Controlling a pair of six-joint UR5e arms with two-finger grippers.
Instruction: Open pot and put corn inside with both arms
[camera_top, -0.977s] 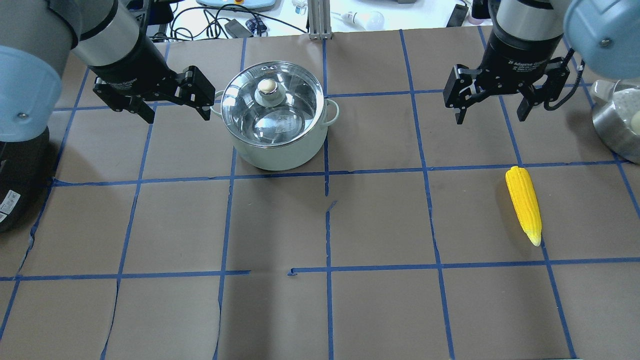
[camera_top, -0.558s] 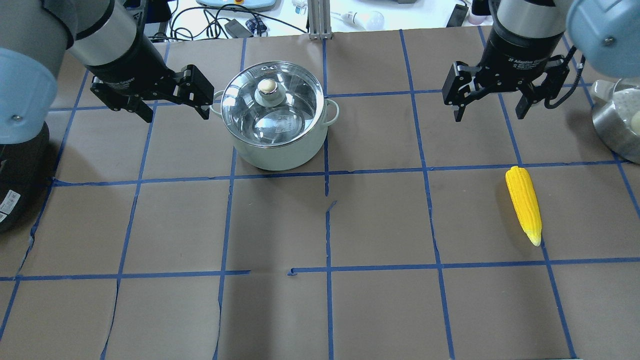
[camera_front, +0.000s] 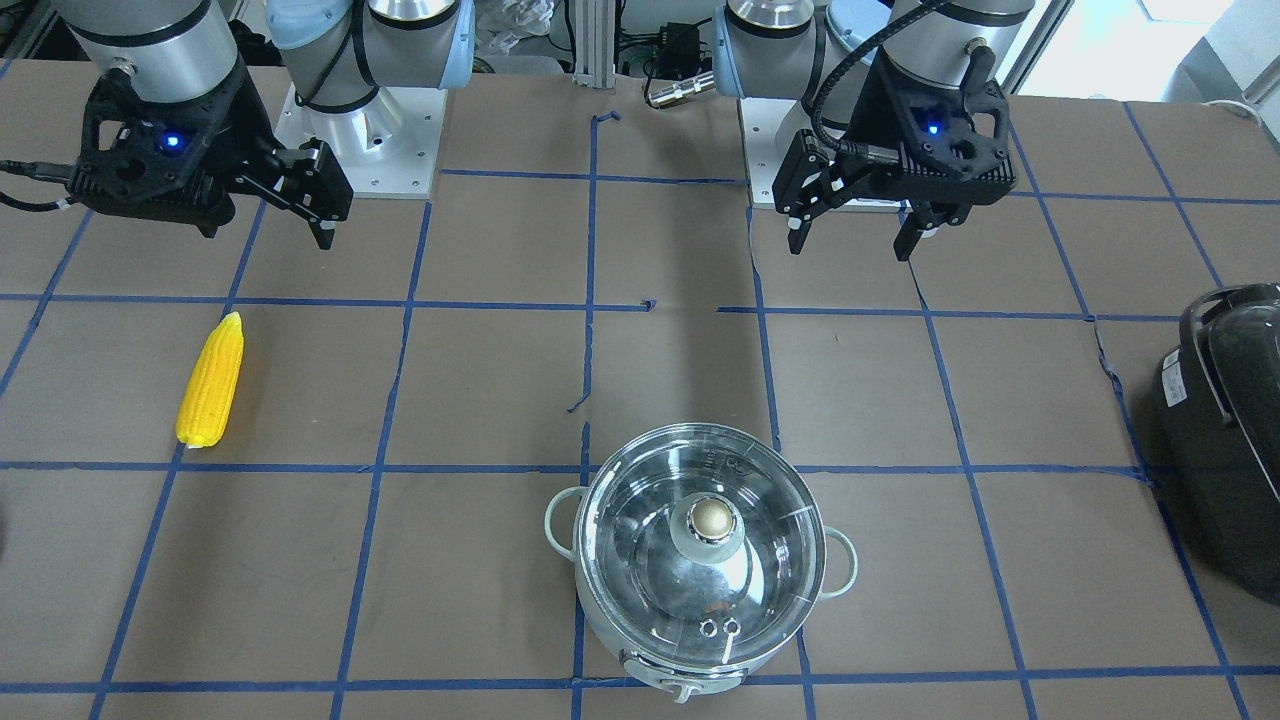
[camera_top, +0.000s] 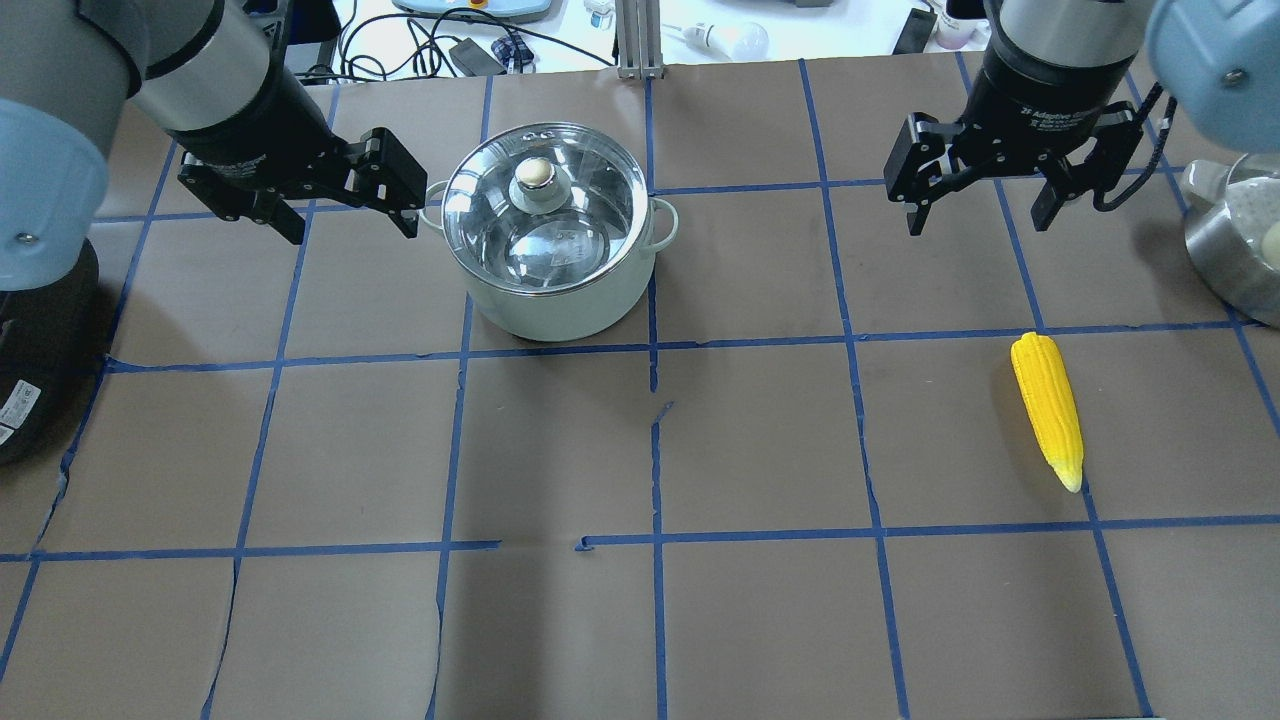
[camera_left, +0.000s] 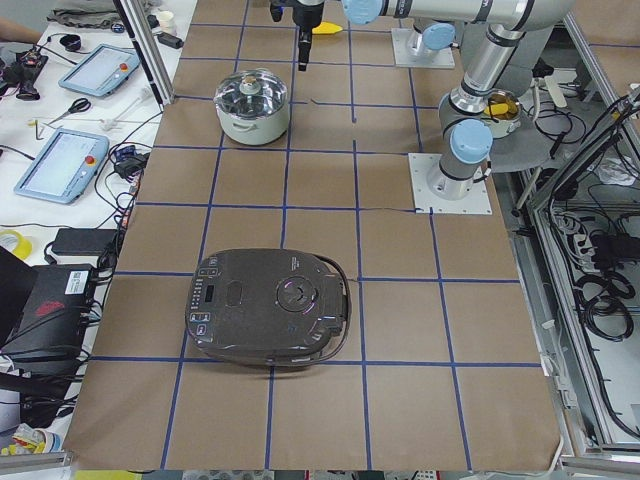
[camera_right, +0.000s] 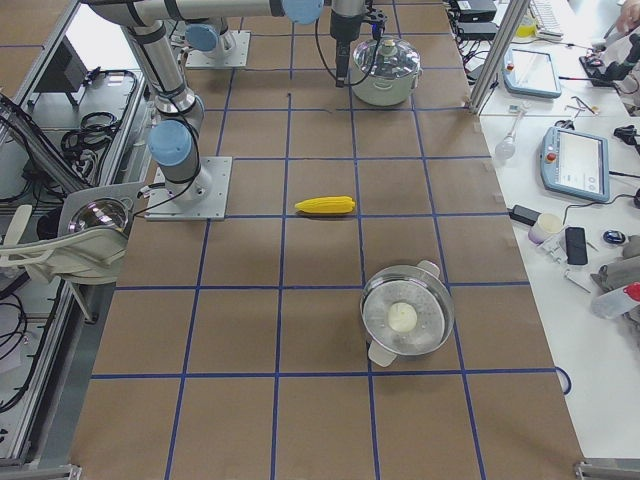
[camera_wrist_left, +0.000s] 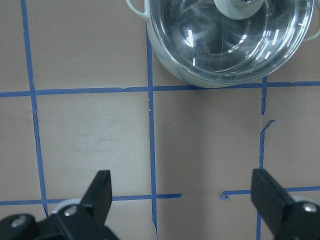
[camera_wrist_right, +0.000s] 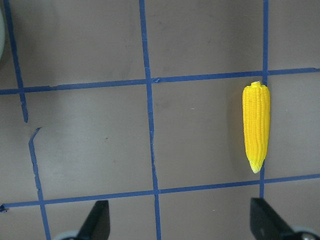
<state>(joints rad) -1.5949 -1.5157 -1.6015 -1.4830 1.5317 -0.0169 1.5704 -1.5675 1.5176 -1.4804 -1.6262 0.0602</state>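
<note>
Both grippers have crept a little since a second ago: the left gripper (camera_top: 352, 228) and the right gripper (camera_top: 979, 225) each sit slightly higher in my overhead view; whether that is lift or travel toward the far edge of the table (camera_top: 760, 620) I cannot tell; corn and pot have not shifted.

Nearest the robot's edge, the corn (camera_top: 1047, 410) lies flat in the right half of the table, toward the right edge, its pointed tip aimed back at the robot; further out, the pot (camera_top: 560, 310) stands near the far edge, a little left of centre, its glass lid (camera_top: 590, 215) seated, gold knob (camera_top: 535, 173) on top.

Both arms hang their grippers well above the table, fingers pointing down; the left gripper's jaws are spread wide and hold nothing, and its wrist camera looks down on the lid; the right gripper's jaws are equally wide and empty, the corn below in its wrist view.
</note>
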